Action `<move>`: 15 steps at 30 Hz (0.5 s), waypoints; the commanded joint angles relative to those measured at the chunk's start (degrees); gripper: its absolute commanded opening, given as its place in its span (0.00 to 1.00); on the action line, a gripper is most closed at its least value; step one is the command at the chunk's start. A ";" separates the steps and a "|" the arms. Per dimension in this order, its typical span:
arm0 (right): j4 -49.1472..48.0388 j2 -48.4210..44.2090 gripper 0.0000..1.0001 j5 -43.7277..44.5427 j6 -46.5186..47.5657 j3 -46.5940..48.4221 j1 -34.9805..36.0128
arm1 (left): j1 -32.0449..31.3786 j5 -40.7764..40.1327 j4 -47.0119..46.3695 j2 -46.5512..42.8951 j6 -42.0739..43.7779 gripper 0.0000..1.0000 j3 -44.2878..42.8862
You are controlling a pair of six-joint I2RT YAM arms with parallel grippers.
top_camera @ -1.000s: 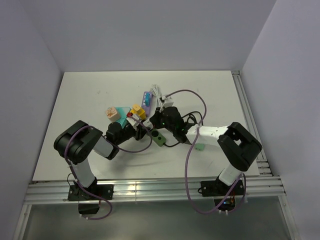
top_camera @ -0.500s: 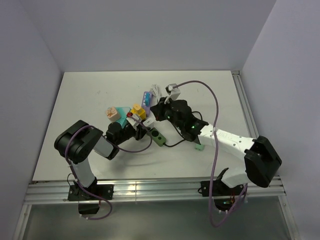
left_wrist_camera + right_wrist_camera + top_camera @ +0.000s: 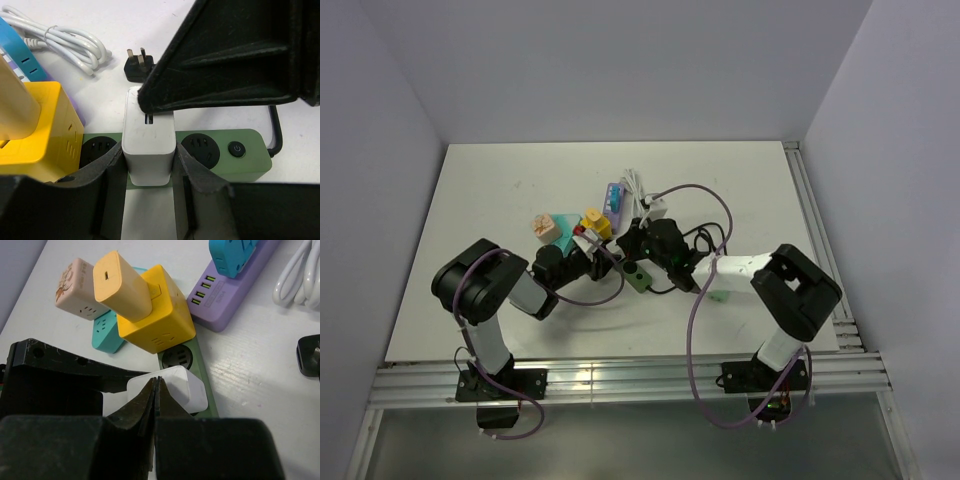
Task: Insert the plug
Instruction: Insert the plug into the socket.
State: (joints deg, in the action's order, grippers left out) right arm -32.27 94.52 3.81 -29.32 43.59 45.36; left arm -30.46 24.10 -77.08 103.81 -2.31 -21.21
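So, the white plug (image 3: 149, 137) sits on the green power strip (image 3: 250, 167), over the middle outlet. The yellow cube adapter (image 3: 37, 125) is on one side; a free outlet and the power button are on the other.

The left gripper (image 3: 149, 167) is partly open and clamped on the plug's two side faces, low down near the strip. Its fingers (image 3: 106, 172) bracket the plug, probably so it can't tip or slide along the strip while force comes from above.

The right gripper (image 3: 156, 385) is fully closed with nothing between its fingers. It looks to be working as a blunt pusher, tip planted on the plug's top face near one edge. Closed makes sense: one stiff point, and less chance of snagging the left fingers. Roles look split: left locates, right presses.

My read: this is the seating step. The plug body looks upright in the left wrist view and close to the strip's surface. The joint line is hidden behind the left fingers, so I can't tell if the pins are fully home. The right wrist view shows it slightly canted, which may be camera angle only.

Risks:
- The push point is off-centre, so the plug could rock sideways.
- The strip lies loose on the table (image 3: 500, 190) and is probably light, so only the left grip steadies it, indirectly.

Nearby clutter is apart from the push point: purple strip (image 3: 240, 295), black plug (image 3: 139, 65), white cable (image 3: 70, 40).
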 commanded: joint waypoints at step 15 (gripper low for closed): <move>15.75 -17.35 0.00 2.95 6.12 8.27 1.31 | -0.13 0.95 -5.71 0.17 0.02 0.00 -0.76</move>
State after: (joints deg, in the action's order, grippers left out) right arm -17.50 80.03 4.95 -25.15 50.94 46.04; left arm -30.46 24.08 -76.97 103.70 -2.24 -21.19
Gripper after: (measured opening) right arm 0.004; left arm 0.399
